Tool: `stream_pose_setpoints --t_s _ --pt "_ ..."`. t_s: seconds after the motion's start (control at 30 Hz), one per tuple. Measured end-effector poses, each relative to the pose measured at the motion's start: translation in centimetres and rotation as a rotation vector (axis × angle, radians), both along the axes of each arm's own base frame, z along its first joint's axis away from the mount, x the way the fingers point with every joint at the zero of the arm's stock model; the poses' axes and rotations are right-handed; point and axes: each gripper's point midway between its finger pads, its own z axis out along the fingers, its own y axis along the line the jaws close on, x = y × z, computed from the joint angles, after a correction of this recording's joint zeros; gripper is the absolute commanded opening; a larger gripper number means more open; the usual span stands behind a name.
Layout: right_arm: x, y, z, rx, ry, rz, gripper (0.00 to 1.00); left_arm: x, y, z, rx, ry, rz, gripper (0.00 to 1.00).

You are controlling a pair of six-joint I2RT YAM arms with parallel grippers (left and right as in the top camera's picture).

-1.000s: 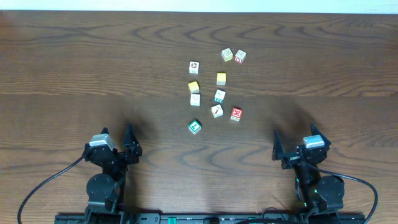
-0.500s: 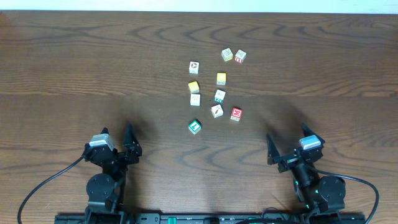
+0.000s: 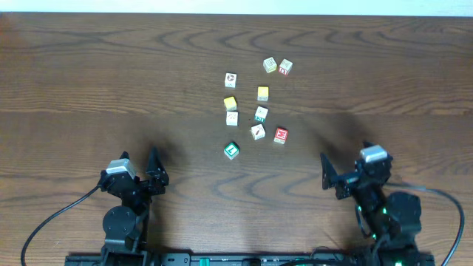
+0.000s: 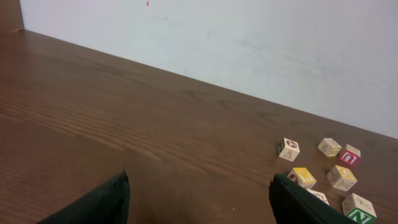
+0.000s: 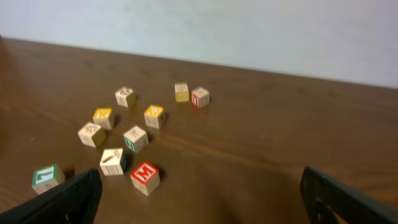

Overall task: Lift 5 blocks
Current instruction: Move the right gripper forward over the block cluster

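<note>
Block [image 4: 359,209] half outside left wrist view

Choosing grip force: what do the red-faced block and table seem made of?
Red-faced block: probably pale wood, matte; bare tan sides beside the printed red face. Table: dark wood or wood-look laminate; grain lines, slight sheen.

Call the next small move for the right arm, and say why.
Probably reach the right gripper forward toward the red-faced block. Its jaws stand open and empty above the right side of the table, no block is lifted yet, and the red one sits on the cluster's right side, closest to that arm.
</note>
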Motion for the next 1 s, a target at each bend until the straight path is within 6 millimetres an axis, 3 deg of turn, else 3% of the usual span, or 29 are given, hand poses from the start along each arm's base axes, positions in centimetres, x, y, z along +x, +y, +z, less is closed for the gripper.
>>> stream_pose_setpoints --t_s 0.43,0.67,0.8,1.0 --pt "4.9 1.5 2.9 -0.018 0.284 0.046 0.99 0.0 0.0 0.0 0.000 0.000 0.000 0.72" --pt "4.4 1.8 4.2 -0.007 0.537 0.053 0.99 0.0 0.0 0.0 0.000 0.001 0.000 0.72" --pt "4.2 2.0 5.2 -0.001 0.563 0.059 0.99 0.0 0.0 0.0 0.000 0.001 0.000 0.72" --pt "3.3 2.1 4.5 0.003 0.616 0.069 0.99 0.0 0.0 0.0 0.000 0.001 0.000 0.72"
